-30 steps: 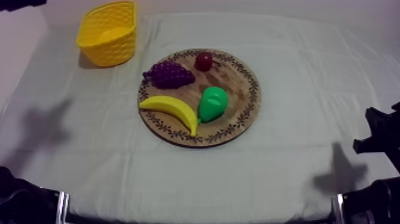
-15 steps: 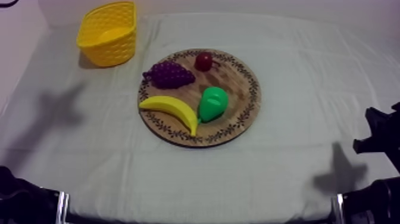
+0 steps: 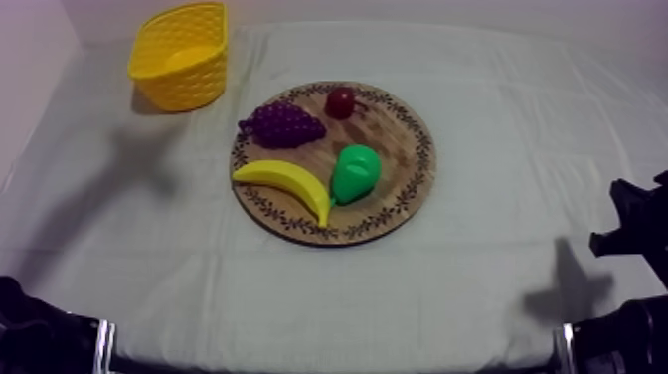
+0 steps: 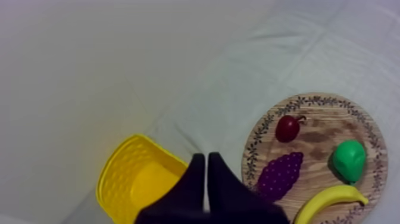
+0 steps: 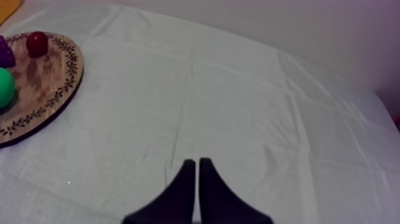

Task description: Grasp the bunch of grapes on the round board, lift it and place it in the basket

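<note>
Cloth (image 3: pixel 477 149): shadow (image 3: pixel 139 164) has slid nearer the bunch of grapes (image 3: pixel 283 124).

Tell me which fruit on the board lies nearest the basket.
The grapes: the purple bunch sits at the rim of the board on the side of the basket; the small red fruit, pear and banana all lie farther off.

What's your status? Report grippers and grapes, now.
Left gripper shut, above yellow basket and wooden board. Right gripper shut, over bare cloth. Bunch of grapes on board, untouched. Banana and small red fruit close beside it.
</note>
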You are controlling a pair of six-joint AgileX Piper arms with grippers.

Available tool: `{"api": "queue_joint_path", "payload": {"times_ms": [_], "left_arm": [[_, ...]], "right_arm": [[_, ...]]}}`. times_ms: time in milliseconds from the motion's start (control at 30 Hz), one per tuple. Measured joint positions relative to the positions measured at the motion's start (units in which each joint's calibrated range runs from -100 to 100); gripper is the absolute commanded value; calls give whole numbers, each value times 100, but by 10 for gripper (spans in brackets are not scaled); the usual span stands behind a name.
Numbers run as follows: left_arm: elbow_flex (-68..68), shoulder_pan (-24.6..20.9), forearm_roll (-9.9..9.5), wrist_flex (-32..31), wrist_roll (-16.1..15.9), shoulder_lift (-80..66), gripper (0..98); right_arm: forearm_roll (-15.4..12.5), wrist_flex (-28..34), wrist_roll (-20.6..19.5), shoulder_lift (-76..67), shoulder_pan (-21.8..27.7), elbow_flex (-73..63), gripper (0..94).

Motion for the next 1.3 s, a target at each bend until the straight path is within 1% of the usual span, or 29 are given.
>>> {"api": "queue_joint_path", "payload": {"times_ms": [167, 433, 633, 767, 933, 1133, 1300], "left_arm": [[-106, 167, 26, 223, -225, 320, 0], [-202, 251, 81, 629, -604, 642, 0], [-228, 353, 27, 966, -978, 896, 0], [-251, 485, -98, 1054, -1183, 1065, 0], [-249, 694, -358, 1087, -1283, 1281, 0], [-61, 757, -453, 967, -1353, 1427, 0], [170, 757, -472, 794, -1353, 1462, 0]], "right_arm": [[0, -10, 0, 0, 0, 0, 5], [0, -10, 0, 0, 0, 0, 5], [0, -4, 0, 0, 0, 0, 5], [0, -4, 0, 0, 0, 0, 5], [0, -4, 0, 0, 0, 0, 5], [0, -4, 0, 0, 0, 0, 5], [0, -4, 0, 0, 0, 0, 5]]}}
